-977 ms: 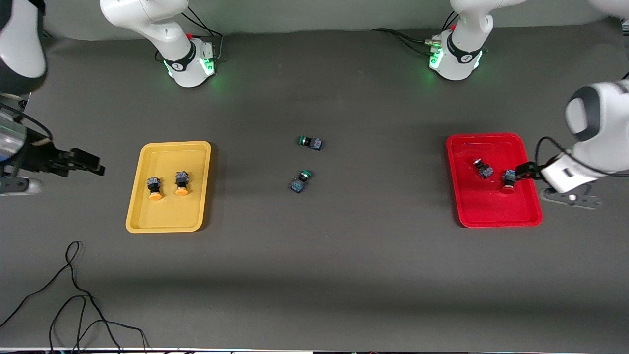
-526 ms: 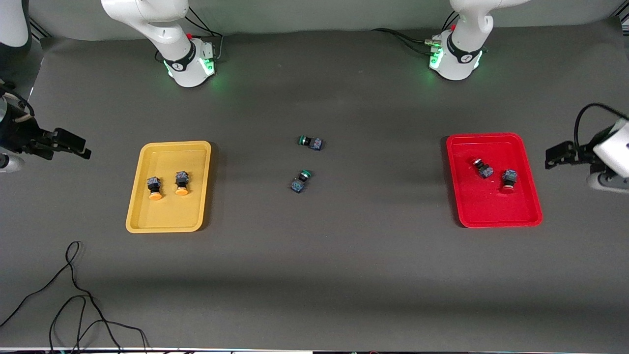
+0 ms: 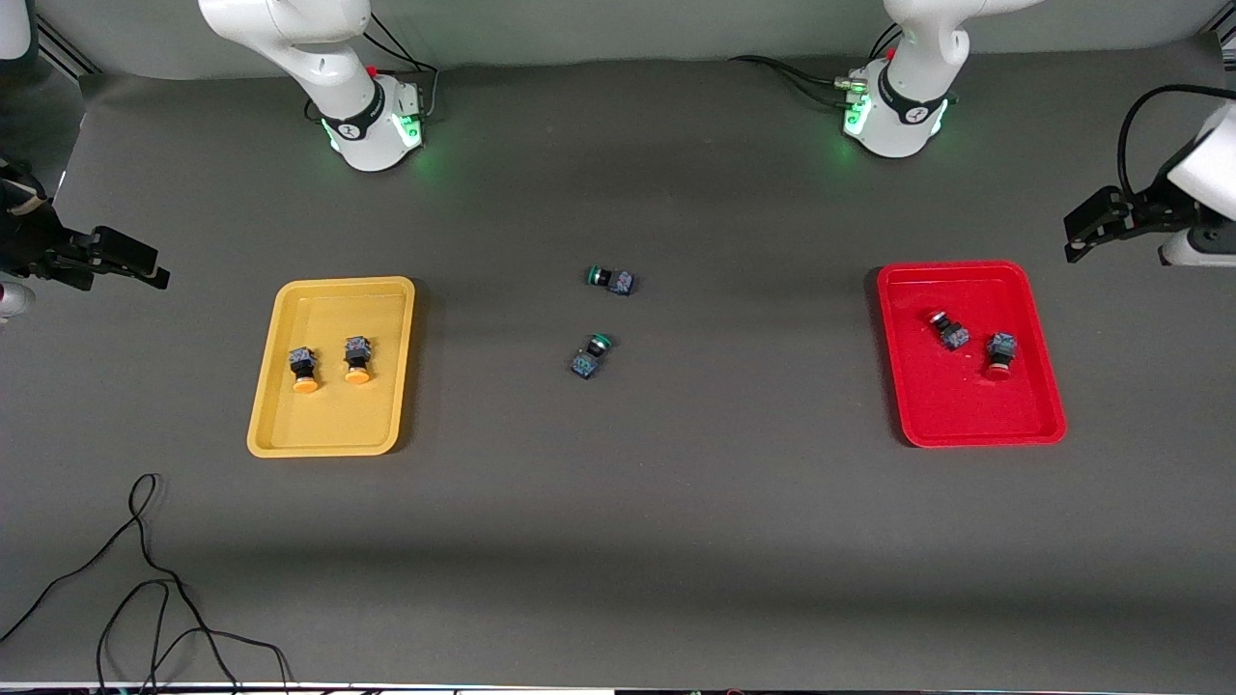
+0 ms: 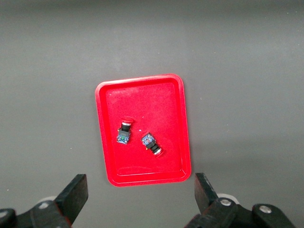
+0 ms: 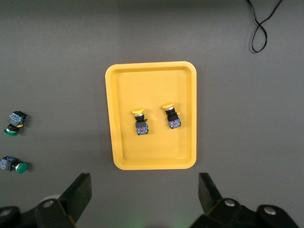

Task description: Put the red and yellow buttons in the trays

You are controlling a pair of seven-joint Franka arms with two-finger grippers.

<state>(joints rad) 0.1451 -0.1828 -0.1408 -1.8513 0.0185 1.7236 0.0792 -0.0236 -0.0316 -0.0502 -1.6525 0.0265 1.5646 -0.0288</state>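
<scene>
The yellow tray at the right arm's end of the table holds two yellow-capped buttons side by side; the red tray at the left arm's end holds two red-capped buttons. Two green-capped buttons lie on the dark mat between the trays. The wrist views show the fingers: the left gripper is spread wide above the red tray, the right gripper spread wide above the yellow tray. A black cable appears whole only from the front.
</scene>
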